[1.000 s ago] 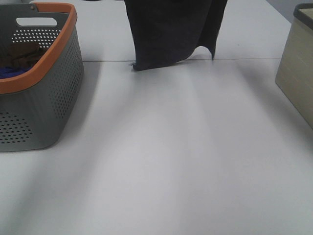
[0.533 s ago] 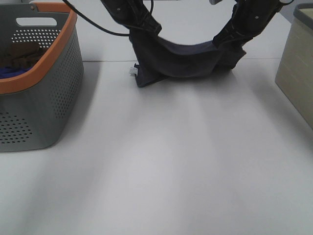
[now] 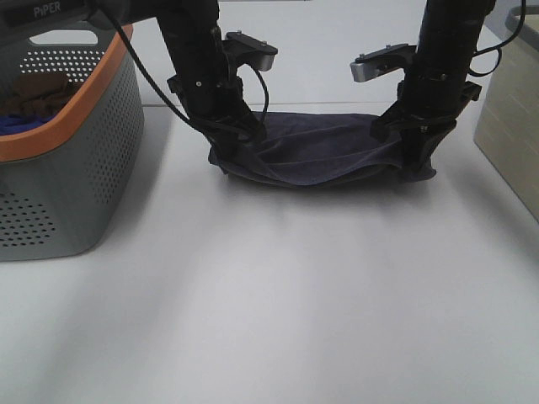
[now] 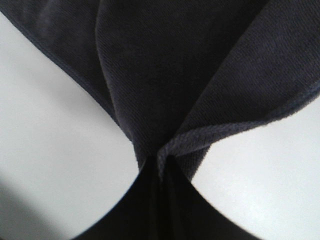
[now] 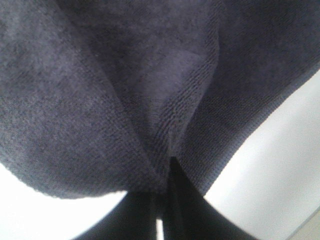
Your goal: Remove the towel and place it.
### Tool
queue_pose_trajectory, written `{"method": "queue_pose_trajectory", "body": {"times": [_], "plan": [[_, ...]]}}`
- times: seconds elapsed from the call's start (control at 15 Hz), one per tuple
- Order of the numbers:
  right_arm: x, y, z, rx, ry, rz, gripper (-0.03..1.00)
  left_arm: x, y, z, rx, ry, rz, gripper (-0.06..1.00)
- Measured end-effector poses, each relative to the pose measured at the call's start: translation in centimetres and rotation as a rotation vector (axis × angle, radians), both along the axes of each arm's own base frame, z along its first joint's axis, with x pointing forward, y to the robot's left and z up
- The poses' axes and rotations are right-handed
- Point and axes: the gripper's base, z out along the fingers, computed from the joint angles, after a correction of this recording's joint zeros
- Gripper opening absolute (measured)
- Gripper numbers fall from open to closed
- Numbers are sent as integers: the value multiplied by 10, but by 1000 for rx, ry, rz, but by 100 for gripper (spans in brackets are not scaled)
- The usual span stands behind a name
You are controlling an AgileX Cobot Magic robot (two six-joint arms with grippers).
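**Towel (image 3: pixel 324 156) down on table, pinched at both ends**

Towel lies slumped in loose layers on the white table (image 3: pixel 278 303), stretched between the two arms, well apart from the grey basket (image 3: pixel 84 168). Left gripper (image 3: pixel 234 156) is clamped tight on one end, cloth pleating out from its tips in the wrist view; right gripper (image 3: pixel 417 160) is likewise closed on the other end; the middle sags onto the table.

Judgement: soft, limp, light terry; no stiffness, drapes and folds under its own weight; grippy rather than slippery, not fragile. Best held at the hemmed edge or corners, one hold per end, ends kept apart so it spreads flat.
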Motion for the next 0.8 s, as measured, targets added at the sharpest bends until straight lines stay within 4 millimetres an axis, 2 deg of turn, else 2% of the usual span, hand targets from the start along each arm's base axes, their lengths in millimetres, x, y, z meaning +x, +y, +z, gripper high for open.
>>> {"method": "queue_pose_trajectory", "body": {"times": [0.27,0.4,0.53,0.6,0.8], "plan": [[-13,-6,-21,-56,80,61,0,-14,2,-24,-6,121,9,0],[-18,-11,-28,-96,107,95,0,-21,3,-26,1,146,5,0],[-20,-12,-30,-102,115,107,0,-27,1,-26,-10,168,-11,0],[-20,-13,-30,-112,113,112,0,-40,-3,-41,12,223,-37,0],[-20,-11,-30,-93,117,99,0,-49,-5,-50,32,257,-59,0]]}}
